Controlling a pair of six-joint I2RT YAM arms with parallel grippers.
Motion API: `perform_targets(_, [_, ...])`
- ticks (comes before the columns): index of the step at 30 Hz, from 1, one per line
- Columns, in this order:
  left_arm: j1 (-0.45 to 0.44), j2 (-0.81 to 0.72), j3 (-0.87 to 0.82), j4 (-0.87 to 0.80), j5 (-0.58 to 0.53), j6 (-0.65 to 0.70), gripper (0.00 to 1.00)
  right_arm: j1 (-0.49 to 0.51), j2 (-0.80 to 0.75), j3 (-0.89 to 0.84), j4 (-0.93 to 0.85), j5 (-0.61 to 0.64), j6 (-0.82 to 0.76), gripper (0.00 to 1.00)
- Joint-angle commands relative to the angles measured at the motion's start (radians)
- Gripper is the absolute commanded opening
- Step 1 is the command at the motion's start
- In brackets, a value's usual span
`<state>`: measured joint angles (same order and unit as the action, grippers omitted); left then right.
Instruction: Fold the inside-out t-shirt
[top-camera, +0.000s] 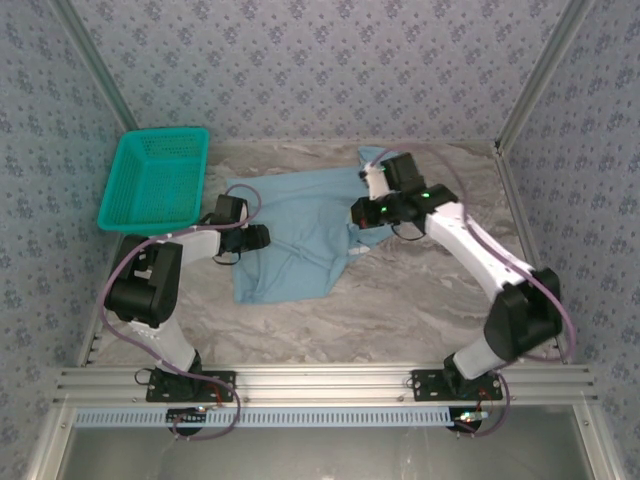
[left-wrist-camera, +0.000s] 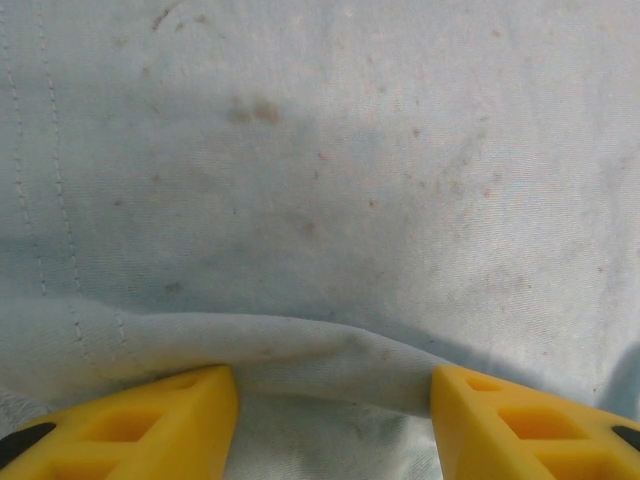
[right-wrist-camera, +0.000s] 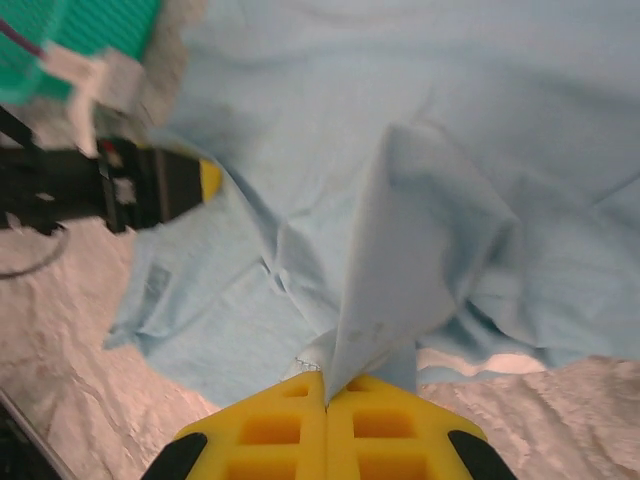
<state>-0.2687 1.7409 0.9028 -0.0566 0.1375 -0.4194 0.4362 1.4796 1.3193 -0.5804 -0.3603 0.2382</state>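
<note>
The light blue t-shirt (top-camera: 300, 240) lies rumpled on the marble table, between the two arms. My right gripper (top-camera: 357, 213) is at its right edge; in the right wrist view its yellow jaws (right-wrist-camera: 327, 385) are shut on a pinched ridge of the t-shirt (right-wrist-camera: 420, 200), which rises into a tent above the table. My left gripper (top-camera: 262, 238) rests on the shirt's left edge. In the left wrist view its gripper (left-wrist-camera: 335, 400) is open, yellow fingers wide apart, with a low fold of the t-shirt (left-wrist-camera: 330, 150) lying across the gap.
A teal mesh basket (top-camera: 155, 180) stands at the back left, close behind the left arm. Bare marble table (top-camera: 400, 300) stretches in front of the shirt. Patterned walls and metal posts enclose the table on three sides.
</note>
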Motion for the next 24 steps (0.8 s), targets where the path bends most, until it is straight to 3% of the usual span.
perform_targets(1, [0.005,0.002,-0.011,-0.103,-0.030,0.009,0.55,-0.010,-0.035,-0.006,-0.090,-0.004,0.009,0.00])
perform_targets(8, [0.005,-0.017,-0.002,-0.115,-0.028,0.008,0.55,-0.042,-0.120,0.005,-0.153,0.062,0.001,0.00])
perform_targets(12, [0.005,-0.082,0.000,-0.126,0.029,-0.006,0.56,-0.095,-0.170,-0.028,-0.167,0.086,0.015,0.00])
perform_targets(16, [0.000,-0.229,-0.037,-0.126,0.075,-0.029,0.58,-0.149,-0.178,-0.102,-0.107,0.062,0.049,0.00])
perform_targets(24, [-0.020,-0.541,-0.232,-0.413,-0.055,-0.120,0.61,-0.173,-0.126,-0.155,-0.026,0.006,0.062,0.00])
